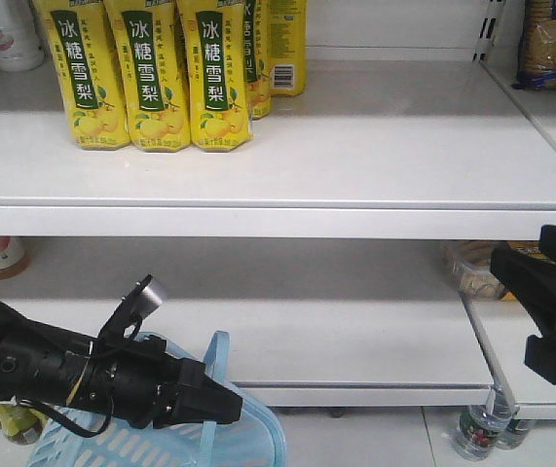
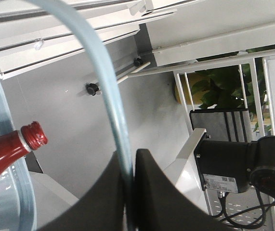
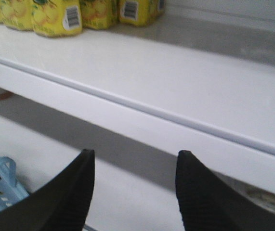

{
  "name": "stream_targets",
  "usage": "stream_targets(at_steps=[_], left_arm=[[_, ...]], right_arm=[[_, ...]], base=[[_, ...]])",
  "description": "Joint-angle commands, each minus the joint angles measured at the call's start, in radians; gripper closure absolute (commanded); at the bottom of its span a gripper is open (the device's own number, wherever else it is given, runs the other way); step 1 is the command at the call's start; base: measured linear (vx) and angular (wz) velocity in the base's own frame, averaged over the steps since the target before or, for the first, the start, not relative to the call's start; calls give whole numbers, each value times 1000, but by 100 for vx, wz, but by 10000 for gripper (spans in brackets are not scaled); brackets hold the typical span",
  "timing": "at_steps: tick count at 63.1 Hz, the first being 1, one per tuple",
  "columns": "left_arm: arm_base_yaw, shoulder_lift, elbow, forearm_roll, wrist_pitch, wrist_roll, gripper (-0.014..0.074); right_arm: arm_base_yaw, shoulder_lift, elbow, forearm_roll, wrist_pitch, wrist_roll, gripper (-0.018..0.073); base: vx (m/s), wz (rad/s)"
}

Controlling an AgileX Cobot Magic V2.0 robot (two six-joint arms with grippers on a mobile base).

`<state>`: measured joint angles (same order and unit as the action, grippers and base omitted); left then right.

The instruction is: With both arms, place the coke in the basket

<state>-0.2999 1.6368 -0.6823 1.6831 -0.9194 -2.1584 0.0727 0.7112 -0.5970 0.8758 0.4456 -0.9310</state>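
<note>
Right now my left gripper [image 2: 129,192] is pinched tight on the pale blue handle [image 2: 109,96] of the basket [image 1: 248,443], which hangs low and near, at the left of the scene. From my left wrist I see the coke [image 2: 9,149] just to the left of those jaws, apparently inside the basket's curved rim: a red bottle with its cap [image 2: 34,134] aimed up and to the right, its long axis tilted, its body running off the picture's left edge. So it seems the bottle is already in, and the left side is by far the nearer to it. My right gripper [image 3: 135,192] stands well apart at the far right, jaws spread wide with nothing between them, facing the white shelf [image 3: 176,96] where yellow cartons [image 1: 146,73] stand. I judge the coming move turns on the basket, not on reaching for the bottle
</note>
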Motion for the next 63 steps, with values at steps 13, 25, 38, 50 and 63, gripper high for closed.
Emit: stream_targets(at_steps=[13, 25, 38, 50, 63], left_arm=[[1, -49, -32, -92, -27, 16, 601], [1, -49, -32, -92, -27, 16, 601], [1, -49, -32, -92, -27, 16, 601], [1, -49, -32, -92, -27, 16, 601], [1, -49, -32, -92, -27, 16, 601]], right_arm=[[-59, -94, -29, -277, -62, 172, 175], [-59, -171, -29, -414, -65, 312, 175], [-59, -208, -29, -628, -31, 526, 175], [-59, -234, 22, -780, -59, 688, 175], [-59, -308, 168, -792, -186, 766, 175]], base=[[0, 0], [0, 0], [0, 0], [0, 0], [0, 0]])
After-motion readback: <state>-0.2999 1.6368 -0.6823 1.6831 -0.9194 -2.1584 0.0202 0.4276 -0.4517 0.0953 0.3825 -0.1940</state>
